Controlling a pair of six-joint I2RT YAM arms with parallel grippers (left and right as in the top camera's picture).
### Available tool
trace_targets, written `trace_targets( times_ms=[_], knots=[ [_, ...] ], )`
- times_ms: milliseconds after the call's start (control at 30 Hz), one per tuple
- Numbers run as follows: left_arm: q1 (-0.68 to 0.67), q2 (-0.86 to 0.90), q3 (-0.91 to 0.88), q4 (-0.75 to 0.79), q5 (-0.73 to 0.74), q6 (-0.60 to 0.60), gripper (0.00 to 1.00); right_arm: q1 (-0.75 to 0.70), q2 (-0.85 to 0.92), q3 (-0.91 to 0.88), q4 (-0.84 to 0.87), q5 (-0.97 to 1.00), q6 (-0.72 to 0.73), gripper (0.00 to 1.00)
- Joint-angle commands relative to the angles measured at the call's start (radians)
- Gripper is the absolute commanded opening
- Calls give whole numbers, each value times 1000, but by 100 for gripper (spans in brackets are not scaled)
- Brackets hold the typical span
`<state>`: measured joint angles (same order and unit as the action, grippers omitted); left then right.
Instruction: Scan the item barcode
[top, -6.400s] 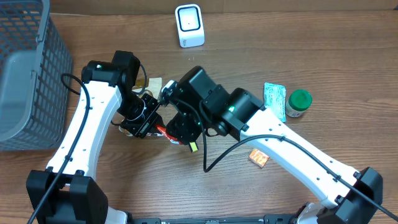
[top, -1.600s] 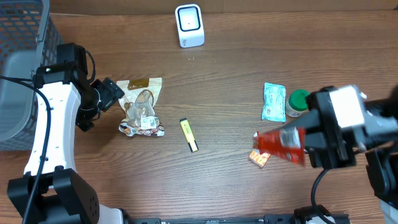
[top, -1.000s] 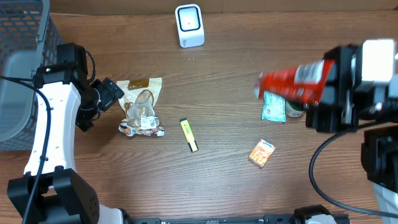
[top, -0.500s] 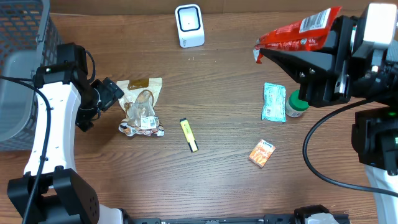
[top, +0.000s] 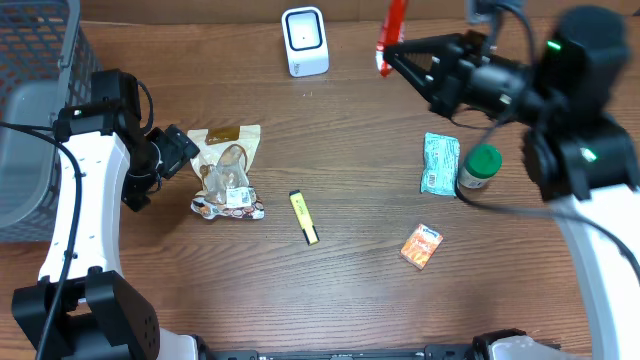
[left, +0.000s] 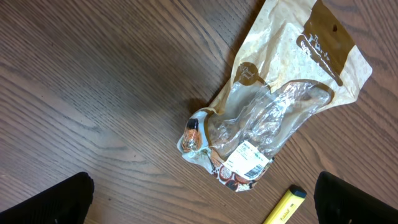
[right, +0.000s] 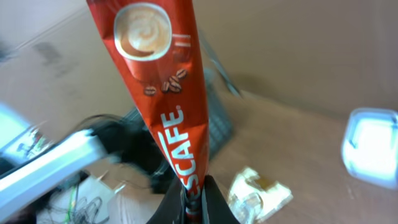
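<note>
Right wrist view alone shows the print on the red sachet (right: 163, 106): a coffee cup and white lettering. It is glossy, long and narrow, its lower end pinched in the right jaws. Overhead, it hangs edge-on, to the right of the white rounded scanner (top: 305, 40) on the far wood-grain tabletop (top: 350, 130). Left jaws wide, empty, beside a crinkled tan-and-clear snack bag (left: 273, 118); yellow marker (left: 283, 206) near. Right: teal packet (top: 440, 163) just beside a green-lidded jar (top: 480, 167), orange box (top: 421, 246) nearer. Plastic basket (top: 40, 120) at left.
</note>
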<state>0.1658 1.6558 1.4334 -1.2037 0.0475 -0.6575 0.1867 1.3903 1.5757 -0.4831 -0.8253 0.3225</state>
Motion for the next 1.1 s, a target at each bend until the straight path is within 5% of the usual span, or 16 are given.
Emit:
trace_targets(
  times_ms=[0, 133, 467, 767, 1067],
  knots=[
    [4, 8, 9, 1, -6, 7, 100, 29, 89, 8, -16, 167, 74, 3],
    [4, 8, 9, 1, -6, 7, 100, 45, 210, 127, -72, 167, 123, 3],
    [4, 8, 9, 1, -6, 7, 100, 83, 602, 743, -301, 310, 118, 4],
    [4, 8, 9, 1, -6, 7, 100, 174, 790, 747, -259, 604, -173, 4],
    [4, 8, 9, 1, -6, 7, 100, 225, 961, 747, -203, 755, -196, 4]
  ],
)
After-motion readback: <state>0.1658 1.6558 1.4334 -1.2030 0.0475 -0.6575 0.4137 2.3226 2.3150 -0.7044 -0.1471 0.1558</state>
